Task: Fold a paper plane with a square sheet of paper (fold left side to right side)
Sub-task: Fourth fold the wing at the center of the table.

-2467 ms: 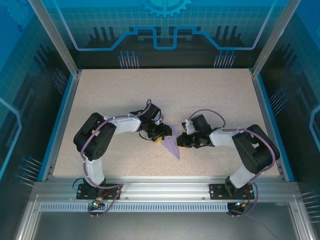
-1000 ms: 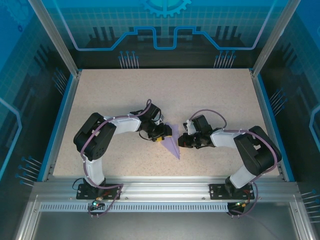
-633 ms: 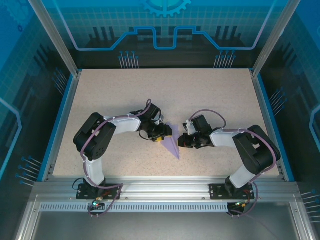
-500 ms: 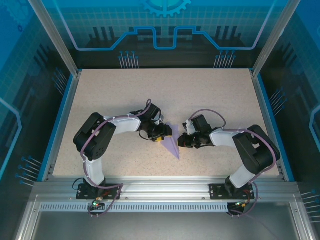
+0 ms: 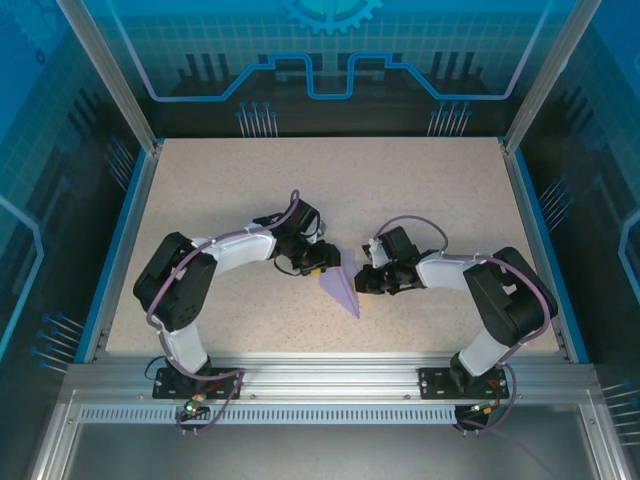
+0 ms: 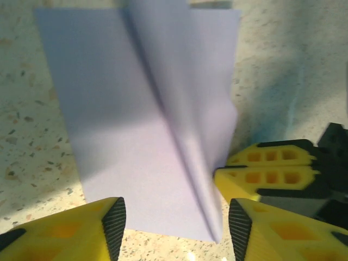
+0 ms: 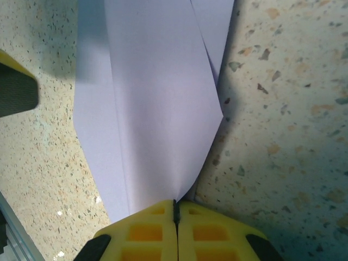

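Note:
The square sheet of paper is folded into a narrow pale lavender paper plane [image 5: 341, 286] lying mid-table, its point toward the near edge. My left gripper [image 5: 320, 267] sits at the plane's left side. In the left wrist view it [image 6: 175, 225] is open, its yellow fingers [image 6: 103, 231] straddling the plane's [image 6: 147, 125] near edge without touching it. My right gripper [image 5: 363, 282] is at the plane's right side. In the right wrist view it [image 7: 175, 205] is shut, with a raised flap of the plane [image 7: 157, 109] pinched in the seam.
The speckled table [image 5: 430, 200] is bordered by blue rails and aluminium posts. Both arms bend inward, their elbows near the left and right sides. The right gripper's yellow fingers [image 6: 266, 174] stand close beside the left gripper's right finger.
The left arm has shifted: its elbow swung toward the near left, its gripper drew slightly back from the plane, and its jaws stayed about as open. The right gripper stays shut in place.

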`<action>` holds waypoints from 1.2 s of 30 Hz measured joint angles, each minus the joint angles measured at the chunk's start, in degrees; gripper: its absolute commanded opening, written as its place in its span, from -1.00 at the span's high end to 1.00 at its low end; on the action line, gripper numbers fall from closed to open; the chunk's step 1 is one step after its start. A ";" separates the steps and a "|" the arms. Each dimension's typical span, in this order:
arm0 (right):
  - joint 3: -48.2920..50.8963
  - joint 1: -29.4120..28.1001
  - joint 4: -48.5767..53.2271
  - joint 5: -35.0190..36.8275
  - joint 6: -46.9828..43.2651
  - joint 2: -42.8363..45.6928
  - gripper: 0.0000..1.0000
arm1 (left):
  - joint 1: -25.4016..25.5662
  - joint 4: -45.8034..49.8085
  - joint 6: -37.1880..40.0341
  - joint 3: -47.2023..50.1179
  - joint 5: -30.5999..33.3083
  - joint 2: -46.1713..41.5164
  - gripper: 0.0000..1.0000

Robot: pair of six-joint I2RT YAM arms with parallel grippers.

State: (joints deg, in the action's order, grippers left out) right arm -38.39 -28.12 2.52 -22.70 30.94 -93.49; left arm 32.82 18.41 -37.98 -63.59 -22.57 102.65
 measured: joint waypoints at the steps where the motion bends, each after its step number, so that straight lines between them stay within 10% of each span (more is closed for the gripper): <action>1: -0.04 -0.02 0.09 0.02 -0.13 -0.02 0.92 | 0.00 0.04 0.17 -0.42 -0.13 0.07 0.28; 11: -0.74 -0.50 1.20 0.87 -0.57 -0.15 0.95 | 1.14 -0.74 0.87 -6.86 -3.82 7.74 0.67; 36: -1.70 -1.14 2.64 1.97 -1.29 -0.28 0.90 | 1.64 -0.28 1.03 -7.65 -1.68 13.07 0.91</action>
State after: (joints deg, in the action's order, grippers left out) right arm -40.10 -29.26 5.17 -20.73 29.65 -93.78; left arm 34.46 18.13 -36.95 -71.24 -24.25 115.72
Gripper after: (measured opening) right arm 0.044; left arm 0.060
